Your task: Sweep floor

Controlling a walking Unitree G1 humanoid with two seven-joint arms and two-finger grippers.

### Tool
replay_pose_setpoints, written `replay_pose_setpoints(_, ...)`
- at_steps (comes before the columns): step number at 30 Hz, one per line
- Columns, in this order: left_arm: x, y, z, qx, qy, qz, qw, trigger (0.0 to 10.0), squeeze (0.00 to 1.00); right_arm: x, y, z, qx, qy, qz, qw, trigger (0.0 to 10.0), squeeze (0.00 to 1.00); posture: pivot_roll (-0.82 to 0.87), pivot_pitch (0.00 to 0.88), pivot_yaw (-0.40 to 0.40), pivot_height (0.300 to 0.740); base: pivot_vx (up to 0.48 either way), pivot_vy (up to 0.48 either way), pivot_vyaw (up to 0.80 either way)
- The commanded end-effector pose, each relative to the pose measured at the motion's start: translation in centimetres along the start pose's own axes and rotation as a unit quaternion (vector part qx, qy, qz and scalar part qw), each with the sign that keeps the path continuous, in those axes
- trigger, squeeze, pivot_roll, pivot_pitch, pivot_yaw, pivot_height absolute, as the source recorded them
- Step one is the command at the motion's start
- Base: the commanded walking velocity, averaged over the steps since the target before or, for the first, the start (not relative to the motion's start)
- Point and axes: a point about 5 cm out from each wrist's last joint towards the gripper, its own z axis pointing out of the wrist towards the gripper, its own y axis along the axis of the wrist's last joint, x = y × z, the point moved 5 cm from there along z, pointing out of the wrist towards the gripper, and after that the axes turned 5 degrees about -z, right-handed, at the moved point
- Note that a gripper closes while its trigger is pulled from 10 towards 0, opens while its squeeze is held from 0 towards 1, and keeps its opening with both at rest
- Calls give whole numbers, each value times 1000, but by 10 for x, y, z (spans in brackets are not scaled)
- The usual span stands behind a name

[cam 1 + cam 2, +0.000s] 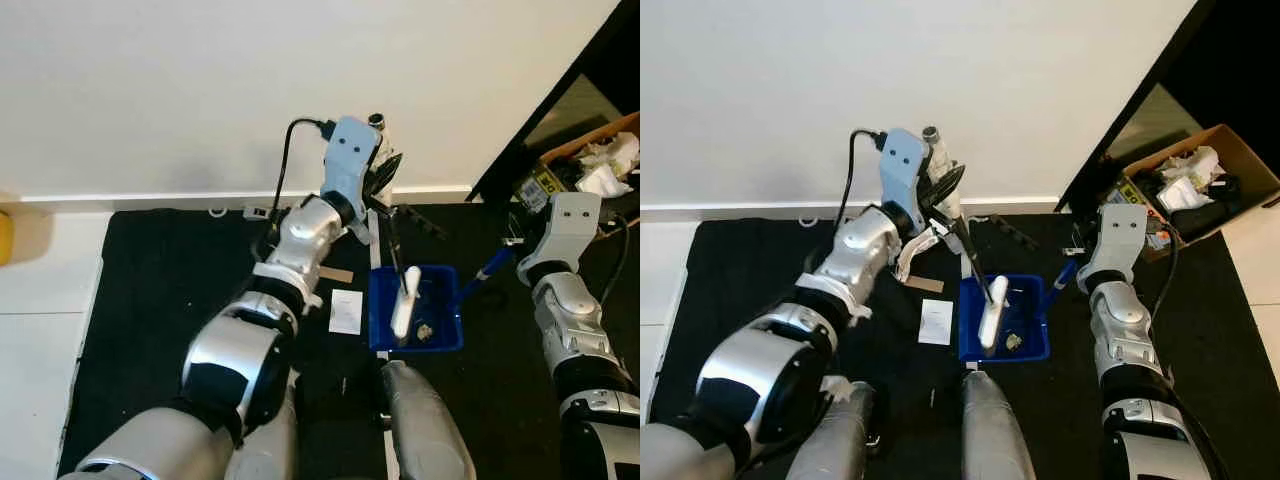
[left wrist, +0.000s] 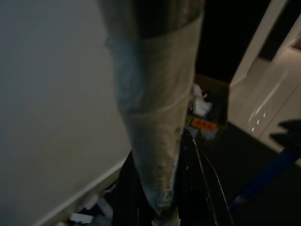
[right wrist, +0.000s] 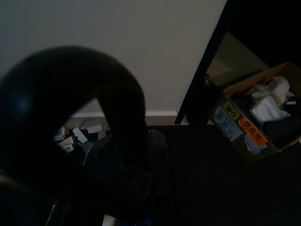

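Left eye view — the left hand [image 1: 378, 180] is raised near the wall [image 1: 200, 90], clamped on the dark handle of a brush [image 1: 395, 240] whose white head [image 1: 404, 302] rests inside the blue dustpan [image 1: 448, 300]. The dustpan lies on the black mat [image 1: 160, 300] and holds a few crumbs of debris [image 1: 424, 331]. A white paper slip [image 1: 346, 311] and a brown scrap [image 1: 336, 274] lie on the mat just beside the pan. The right hand [image 1: 512, 243] sits at the pan's blue handle [image 1: 488, 269]; whether its fingers are together or apart cannot be told.

Right eye view — a cardboard box [image 1: 1230, 150] of rubbish stands to the robot's right, well apart from the pan, next to a dark door frame [image 1: 1120, 130]. The baseboard [image 1: 740, 210] edges the mat close behind the left hand, so room for a back-swing looks scant; open mat lies to the robot's left.

Left wrist view — a taped grey shaft [image 2: 155, 141] runs along the fingers; the blue handle [image 2: 268, 174] shows dimly.

Right wrist view — a dark curved form [image 3: 84, 108] blocks the foreground; the box [image 3: 254, 117] is beyond.

Handling, as judged: the brush is light and stiff, best held on its shaft; the plastic pan is light and may slide, so it wants steadying by its handle.
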Motion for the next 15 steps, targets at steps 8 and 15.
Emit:
replay_pose_setpoints(8, 89, 1, -66, 46, 93, 102, 989, 10000, 0, 15, -23, -1, 50, 38, 23, 998, 10000, 0, 29, 119, 6, 740, 0, 0, 0)
replay_pose_setpoints(15, 108, -25, -103, 116, 114, 146, 976, 10000, 0, 50, -23, 3, 50, 81, 29, 995, 10000, 0, 41, 103, -2, 740, 0, 0, 0)
